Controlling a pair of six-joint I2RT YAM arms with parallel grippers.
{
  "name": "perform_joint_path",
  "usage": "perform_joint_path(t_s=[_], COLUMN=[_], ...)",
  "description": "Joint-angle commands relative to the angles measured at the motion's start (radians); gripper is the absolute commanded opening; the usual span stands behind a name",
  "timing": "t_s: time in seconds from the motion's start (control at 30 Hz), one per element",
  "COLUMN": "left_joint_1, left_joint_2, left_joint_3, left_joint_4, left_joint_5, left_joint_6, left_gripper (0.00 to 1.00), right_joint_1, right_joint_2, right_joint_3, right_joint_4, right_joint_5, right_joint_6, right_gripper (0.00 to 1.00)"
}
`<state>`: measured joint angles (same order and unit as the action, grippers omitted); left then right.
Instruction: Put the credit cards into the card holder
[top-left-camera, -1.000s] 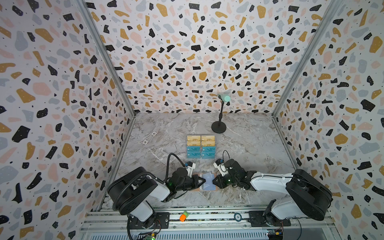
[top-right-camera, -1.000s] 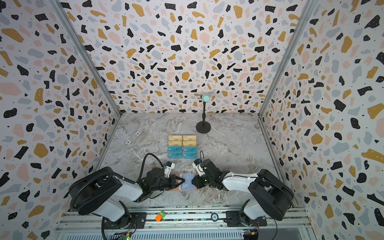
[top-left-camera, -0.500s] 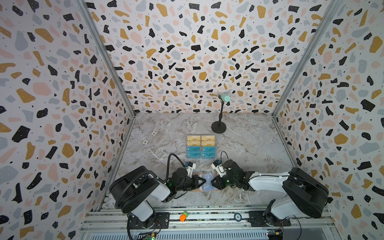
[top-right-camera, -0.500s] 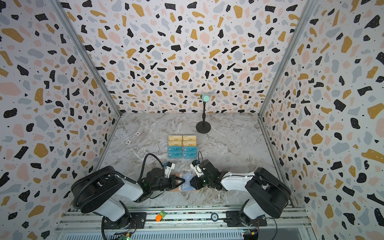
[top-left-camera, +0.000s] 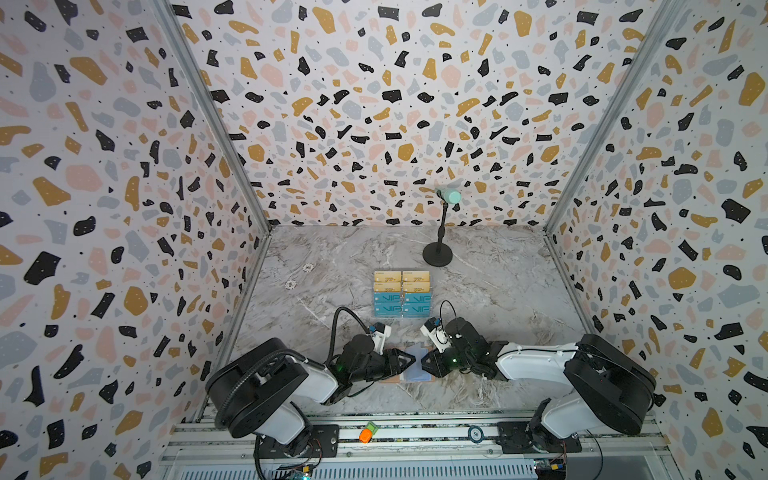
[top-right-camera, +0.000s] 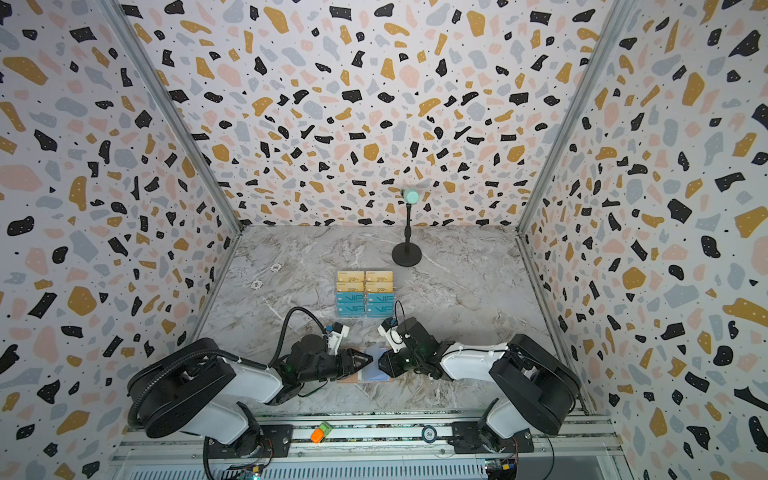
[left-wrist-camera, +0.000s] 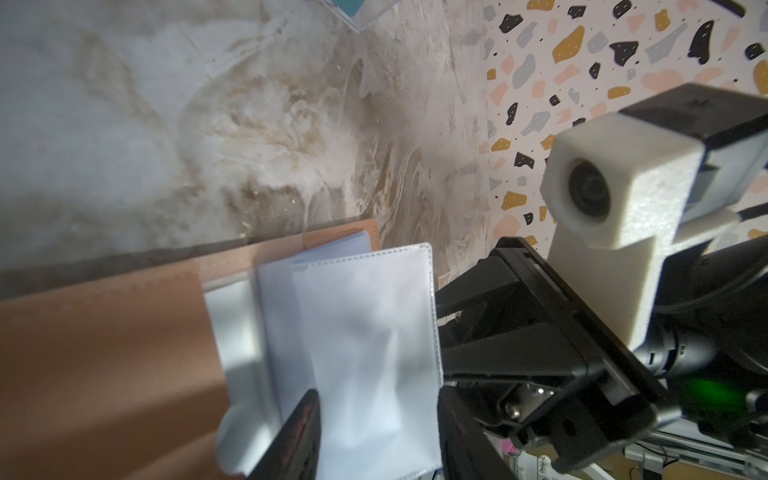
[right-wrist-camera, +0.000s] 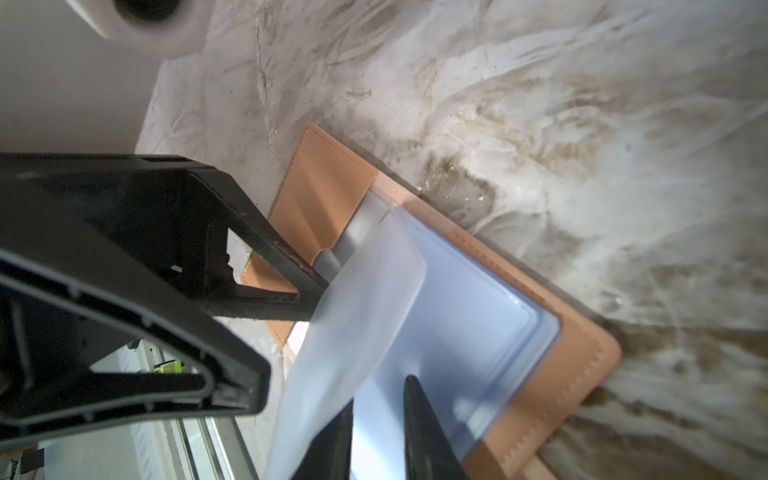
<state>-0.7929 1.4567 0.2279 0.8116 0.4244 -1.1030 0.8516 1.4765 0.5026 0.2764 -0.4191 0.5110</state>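
Note:
The salmon-pink card holder (top-left-camera: 415, 376) lies open on the marble table near the front edge, its clear sleeves (left-wrist-camera: 365, 324) facing up. My left gripper (top-left-camera: 410, 360) reaches in from the left and is open (left-wrist-camera: 378, 440). One lifted sleeve leaf hangs loose between its spread fingers. My right gripper (top-left-camera: 424, 362) faces it from the right. Its fingertips (right-wrist-camera: 424, 436) stand a narrow gap apart (right-wrist-camera: 376, 440) over the lower sleeves, and the raised leaf (right-wrist-camera: 365, 299) drapes against one finger. The teal and gold credit cards (top-left-camera: 402, 294) sit in a clear rack behind the holder.
A black microphone stand (top-left-camera: 438, 249) with a green head stands at the back right. Two small white rings (top-left-camera: 291, 284) lie at the left of the table. An orange and green object (top-left-camera: 365, 433) rests on the front rail. Terrazzo walls enclose three sides.
My left gripper was shut on a sleeve leaf and now has its jaws apart. My right gripper has crept left onto the holder's sleeves.

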Motion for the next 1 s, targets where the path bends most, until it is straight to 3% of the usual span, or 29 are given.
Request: perform_joint_path(t_s=[0.0,0.17,0.23,0.5,0.7,0.97], left_joint_1=[0.003,0.003,0.008,0.036,0.038,0.029], left_joint_2=[-0.074,-0.263,-0.332,-0.531,-0.570,-0.430], left_joint_3=[0.048,0.145,0.152,0.160,0.180,0.172], left_joint_4=[-0.236,-0.700,-0.759,-0.892,-0.929,-0.814], left_joint_5=[-0.045,-0.308,-0.373,-0.486,-0.453,-0.274], left_joint_6=[0.062,0.163,0.166,0.156,0.166,0.193], left_gripper=[0.49,0.49,0.49,0.44,0.42,0.34], right_joint_1=[0.010,0.023,0.031,0.063,0.084,0.090], right_joint_2=[0.007,0.032,0.047,0.131,0.178,0.220], right_joint_3=[0.046,0.072,0.089,0.152,0.186,0.199], right_joint_4=[0.003,0.007,0.010,0.015,0.015,0.018], right_joint_5=[-0.010,-0.020,-0.027,-0.045,-0.042,-0.032], right_joint_6=[-0.021,-0.028,-0.032,-0.036,-0.031,-0.012], right_gripper=[0.24,0.24,0.20,0.19,0.19,0.16])
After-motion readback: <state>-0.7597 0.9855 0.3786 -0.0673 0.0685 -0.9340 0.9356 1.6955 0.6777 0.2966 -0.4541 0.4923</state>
